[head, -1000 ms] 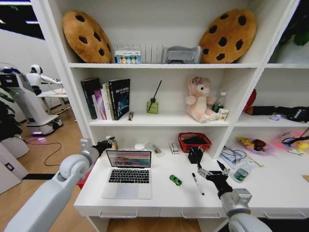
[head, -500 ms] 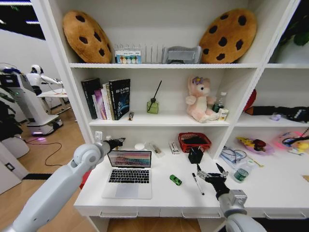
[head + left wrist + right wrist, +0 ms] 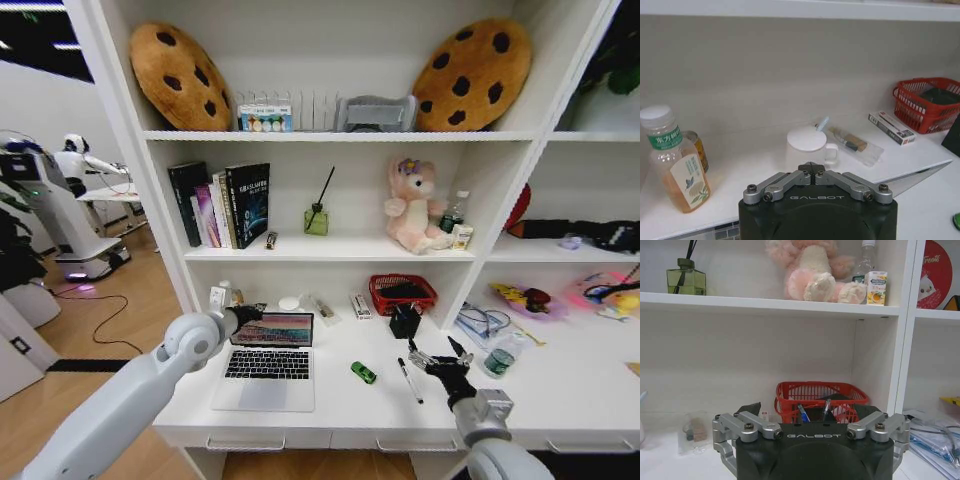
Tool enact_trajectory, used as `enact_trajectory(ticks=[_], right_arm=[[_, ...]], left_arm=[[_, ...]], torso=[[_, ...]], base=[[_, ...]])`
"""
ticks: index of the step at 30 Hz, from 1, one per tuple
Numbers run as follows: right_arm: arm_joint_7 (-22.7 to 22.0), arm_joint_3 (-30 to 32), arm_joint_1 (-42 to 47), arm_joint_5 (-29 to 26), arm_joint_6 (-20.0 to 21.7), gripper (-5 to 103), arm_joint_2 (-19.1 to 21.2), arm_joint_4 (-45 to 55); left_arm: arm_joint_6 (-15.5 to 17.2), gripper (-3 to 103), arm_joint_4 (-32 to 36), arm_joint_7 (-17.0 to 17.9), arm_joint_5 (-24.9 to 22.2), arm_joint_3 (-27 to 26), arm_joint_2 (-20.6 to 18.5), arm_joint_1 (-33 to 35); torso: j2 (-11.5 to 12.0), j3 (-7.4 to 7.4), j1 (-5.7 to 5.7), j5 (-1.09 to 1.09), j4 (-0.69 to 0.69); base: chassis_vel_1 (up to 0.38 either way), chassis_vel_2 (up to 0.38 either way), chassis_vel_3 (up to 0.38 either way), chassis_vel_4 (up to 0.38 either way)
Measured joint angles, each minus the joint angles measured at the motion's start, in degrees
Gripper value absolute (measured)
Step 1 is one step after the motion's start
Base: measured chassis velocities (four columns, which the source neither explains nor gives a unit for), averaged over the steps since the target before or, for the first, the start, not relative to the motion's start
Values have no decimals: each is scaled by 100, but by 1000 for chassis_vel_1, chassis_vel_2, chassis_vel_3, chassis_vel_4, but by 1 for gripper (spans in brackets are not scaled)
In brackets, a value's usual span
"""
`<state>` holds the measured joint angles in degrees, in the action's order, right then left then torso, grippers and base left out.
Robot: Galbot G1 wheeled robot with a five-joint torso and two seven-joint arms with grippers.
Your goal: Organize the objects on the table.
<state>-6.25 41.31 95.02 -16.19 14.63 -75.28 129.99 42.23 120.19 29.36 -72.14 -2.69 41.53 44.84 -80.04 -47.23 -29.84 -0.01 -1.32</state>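
The left hand (image 3: 247, 313) is held with its fingers folded together and nothing between them, just at the upper left corner of the silver laptop (image 3: 265, 360), whose lid (image 3: 267, 328) stands open; from that placement it is judged that the lid is meant to be pushed down, closed fingers serving better for pushing than for gripping. Behind this hand, toward the back wall, a tea bottle (image 3: 674, 158), a small can (image 3: 696, 148) and a white lidded mug (image 3: 807, 146) are seen, with a red basket (image 3: 928, 103) farther along. The right hand (image 3: 436, 362) is held low over the tabletop (image 3: 560, 395) with its fingers spread wide and empty, just beside a thin marker pen (image 3: 409, 380) that lies flat on the white surface, a posture that suggests a waiting or pre-grasp stance. Between pen and laptop a tiny green-and-black gadget (image 3: 363, 372) is left loose on the tabletop. The pink plush bear (image 3: 812, 270) is kept on the shelf above, apart from the work.
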Motion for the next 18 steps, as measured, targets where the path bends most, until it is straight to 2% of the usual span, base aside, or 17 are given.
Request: enact_trajectory(ticks=[2, 4, 7, 8, 10, 13, 16, 17, 18], right_arm=[[-22, -76, -23, 8, 3, 100, -10, 1], [-22, -76, -23, 8, 3, 100, -10, 1], [-27, -204, 30, 128, -6, 100, -58, 6], [-27, -204, 30, 128, -6, 100, -58, 6], [-28, -306, 80, 188, -16, 100, -102, 16], [-33, -393, 86, 240, -19, 100, -131, 37], [-52, -412, 88, 243, -19, 100, -137, 61], [-69, -411, 111, 240, -19, 100, -138, 91], [-77, -391, 150, 237, -19, 100, -138, 117]], left_arm=[[-2, 0, 429, 104, 1, -244, -250, 558], [-2, 0, 429, 104, 1, -244, -250, 558], [-3, 0, 1018, 126, 178, -750, -482, 1644], [-3, 0, 1018, 126, 178, -750, -482, 1644], [-3, 0, 1181, 167, 421, -840, -521, 2241], [-3, 0, 1178, 248, 611, -797, -410, 2525], [-3, 0, 1138, 268, 627, -824, -291, 2480], [-17, -3, 1071, 146, 697, -1031, -132, 2344], [-161, 2, 973, -29, 822, -1283, 6, 2193]], torso=[[0, 0, 0, 0, 0], [0, 0, 0, 0, 0], [0, 0, 0, 0, 2], [0, 0, 0, 0, 2], [0, 0, 1, 0, 1], [0, 0, 1, -1, 2], [0, 0, 1, -2, 2], [0, 0, 1, -1, 1], [0, 1, 1, 0, -2]], base=[[0, 0, 0, 0], [0, 0, 0, 0], [0, 0, 0, 0], [0, 0, 0, 0], [0, 0, 0, 0], [0, 0, 0, 0], [0, 0, 0, 0], [0, 0, 0, 0], [0, 0, 0, 0]])
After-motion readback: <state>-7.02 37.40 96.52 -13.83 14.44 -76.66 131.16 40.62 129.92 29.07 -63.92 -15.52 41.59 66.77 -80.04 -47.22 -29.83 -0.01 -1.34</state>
